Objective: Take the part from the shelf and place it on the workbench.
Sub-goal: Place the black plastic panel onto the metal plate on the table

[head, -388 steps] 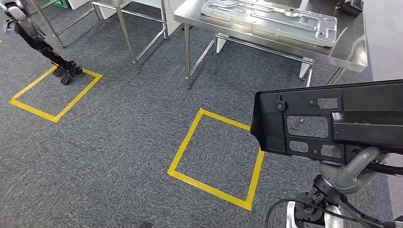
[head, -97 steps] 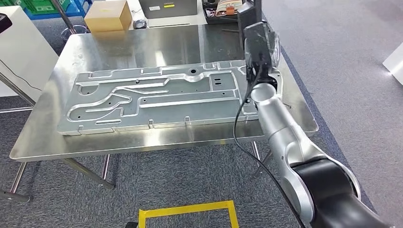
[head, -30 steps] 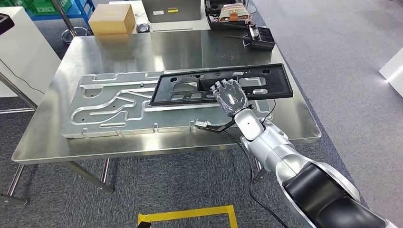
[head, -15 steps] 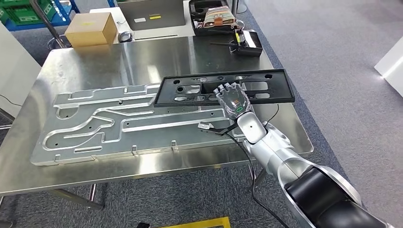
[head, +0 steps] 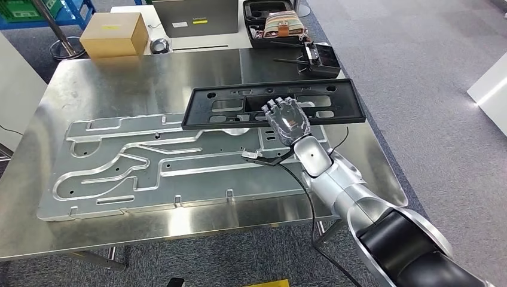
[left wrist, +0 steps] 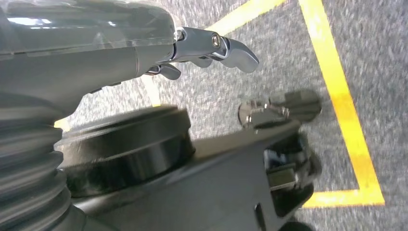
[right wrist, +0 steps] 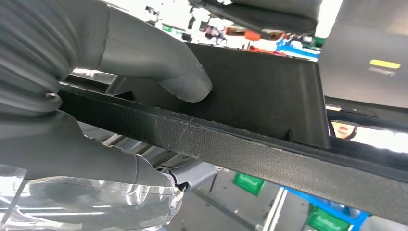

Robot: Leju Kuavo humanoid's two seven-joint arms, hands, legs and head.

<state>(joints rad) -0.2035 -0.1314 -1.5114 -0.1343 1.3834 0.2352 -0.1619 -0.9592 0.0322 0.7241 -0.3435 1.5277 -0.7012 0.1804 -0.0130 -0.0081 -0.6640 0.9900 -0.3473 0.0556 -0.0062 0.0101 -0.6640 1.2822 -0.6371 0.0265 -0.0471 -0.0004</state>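
Right hand [head: 289,121] grips the long black perforated plastic panel [head: 227,107] near mid-length, thumb pressed on one face, above the far right of the steel workbench [head: 78,230]. Panel appears light and stiff; a central hold limits tipping.

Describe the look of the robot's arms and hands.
The right arm is silver with a glossy black upper section and a black cable running alongside. The right hand is grey, with clear plastic film over its back. The left hand has a grey ribbed cover and shiny metal finger parts.
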